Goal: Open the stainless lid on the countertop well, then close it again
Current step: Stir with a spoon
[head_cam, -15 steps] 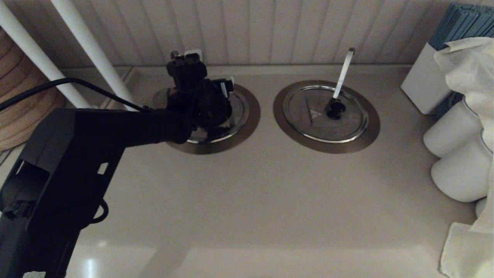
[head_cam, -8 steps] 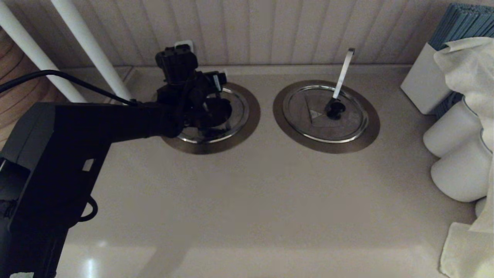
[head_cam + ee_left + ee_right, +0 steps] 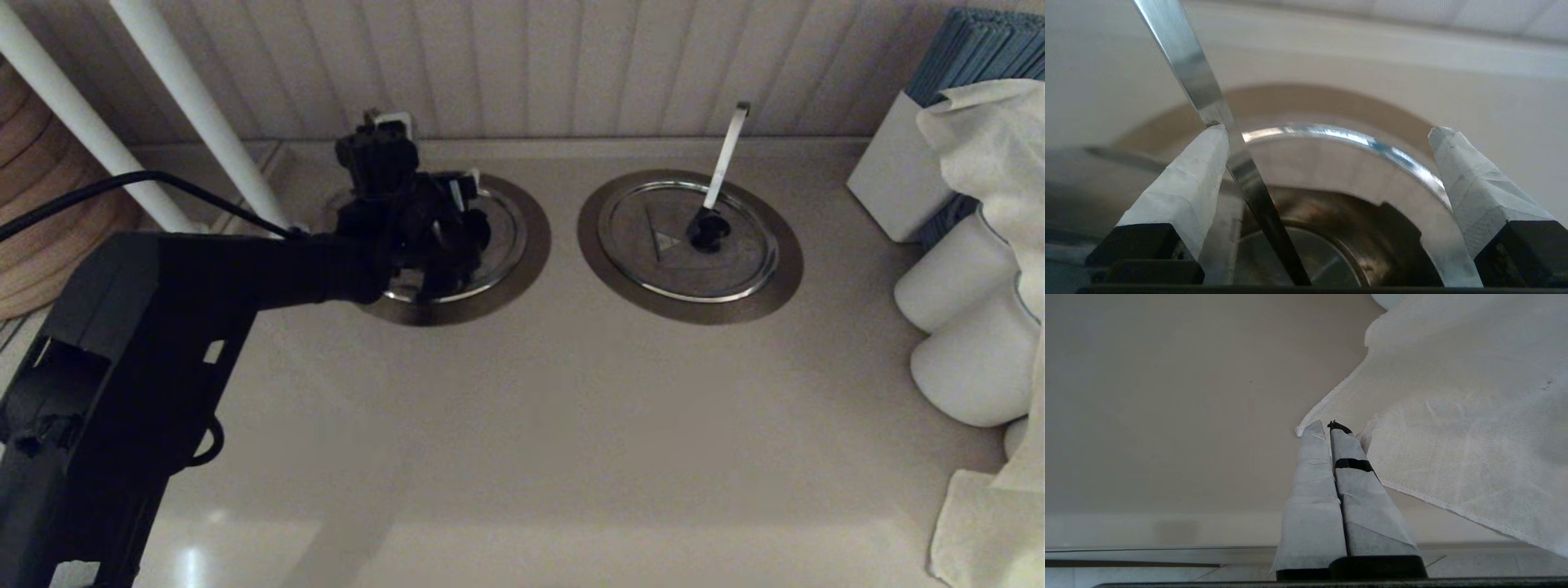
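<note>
The stainless lid (image 3: 504,233) lies in the left countertop well, whose brushed flange (image 3: 535,245) rings it. My left gripper (image 3: 461,192) hangs just over the lid and hides its middle. In the left wrist view this gripper (image 3: 1329,130) is open, its taped fingers (image 3: 1184,192) spread wide over the lid's bright rim (image 3: 1331,132). The slim steel handle (image 3: 1188,69) slants past one fingertip, touching or nearly so. Low between the fingers is a dark blur I cannot identify. My right gripper (image 3: 1329,426) is shut on nothing, parked beside a white cloth, outside the head view.
The twin lid (image 3: 653,261) with black knob (image 3: 709,230) and white straight handle (image 3: 725,155) covers the right well. White cups (image 3: 963,359), a white box (image 3: 890,180) and the cloth (image 3: 988,139) crowd the right side. Two white poles (image 3: 196,114) slant at back left.
Half a second ago my left arm had pulled back and to the left a little, still over the lid. It has since come down a little. The lid has not visibly shifted.
</note>
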Controlling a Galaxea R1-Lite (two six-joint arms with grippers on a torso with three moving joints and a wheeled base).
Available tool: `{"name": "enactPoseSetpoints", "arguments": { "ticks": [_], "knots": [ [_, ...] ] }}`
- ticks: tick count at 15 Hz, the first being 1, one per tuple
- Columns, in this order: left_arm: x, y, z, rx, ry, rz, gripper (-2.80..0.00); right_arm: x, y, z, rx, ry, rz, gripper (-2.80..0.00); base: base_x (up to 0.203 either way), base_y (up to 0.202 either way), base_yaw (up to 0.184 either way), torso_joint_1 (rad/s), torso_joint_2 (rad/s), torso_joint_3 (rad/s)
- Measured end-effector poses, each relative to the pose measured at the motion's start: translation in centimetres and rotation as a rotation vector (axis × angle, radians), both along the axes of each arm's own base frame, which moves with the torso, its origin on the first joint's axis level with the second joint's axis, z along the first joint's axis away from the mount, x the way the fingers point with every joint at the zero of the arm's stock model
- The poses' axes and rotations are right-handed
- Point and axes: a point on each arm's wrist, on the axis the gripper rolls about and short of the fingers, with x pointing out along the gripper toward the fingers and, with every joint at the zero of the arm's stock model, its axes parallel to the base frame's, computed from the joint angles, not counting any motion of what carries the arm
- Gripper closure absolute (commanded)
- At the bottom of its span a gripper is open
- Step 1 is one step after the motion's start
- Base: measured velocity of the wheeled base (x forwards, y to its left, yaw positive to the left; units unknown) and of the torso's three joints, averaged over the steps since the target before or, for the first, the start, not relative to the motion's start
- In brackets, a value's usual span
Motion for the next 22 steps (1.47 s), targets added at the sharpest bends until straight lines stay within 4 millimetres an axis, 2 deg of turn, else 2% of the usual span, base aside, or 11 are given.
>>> {"name": "enactPoseSetpoints", "arguments": {
  "ticks": [7,15,22],
  "knots": [
    [0.7,-0.8,-1.8,0.004,0.011,-0.017,-2.8,0.0,0.0,0.0,0.0,0.0,0.002,0.0,0.0,0.0,0.0,0.0,0.0,0.0],
    [0.0,-3.2,-2.5,0.004,0.022,-0.061,-2.8,0.0,0.0,0.0,0.0,0.0,0.0,0.0,0.0,0.0,0.0,0.0,0.0,0.0],
    [-0.7,-4.5,-2.3,-0.013,0.021,-0.087,-2.8,0.0,0.0,0.0,0.0,0.0,0.0,0.0,0.0,0.0,0.0,0.0,0.0,0.0]
  ]
}}
